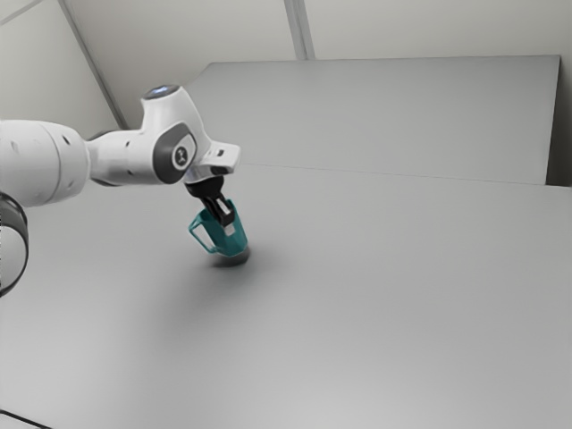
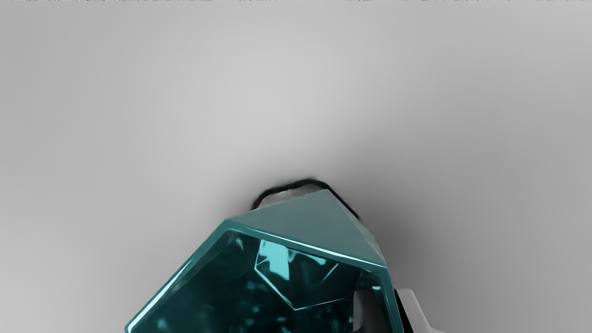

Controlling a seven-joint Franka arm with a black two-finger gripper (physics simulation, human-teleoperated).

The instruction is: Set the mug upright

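Table (image 1: pixel 384 304): wide, grey, plain; it's the support the mug has to stand on. Arm (image 1: pixel 125 159): comes in from the exterior view's left, hand angled down over the mug, which probably gives it room to tip the mug while holding it near the top.

Mug (image 1: pixel 231 241): teal, faceted, low over the table by the arm's end. Mouth up, but leaning: rim toward the exterior view's left, bottom toward its right. So close to upright, not fully there. Dark patch (image 1: pixel 234 260) at its foot, base or shadow, can't tell which; can't tell either if the bottom bears on the table. Low position makes sense for setting it down without a drop.

End effector (image 1: pixel 227 223): at the upper part of the mug, clamped on its side wall. Gap between the fingers is narrow, about the wall's thickness. In the wrist view one finger (image 2: pixel 369 310) is inside the mouth, the other finger (image 2: pixel 415 310) outside, wall pinched between. Grip on one wall leaves the bottom free to meet the table; likely also lets the mug swing a bit, so slipping or rocking is a risk.

Handle (image 1: pixel 202 236): on the exterior view's left side of the mug, away from the fingers, not gripped. Judgement: lean still needs taking out, bottom flat on the table, before any release.
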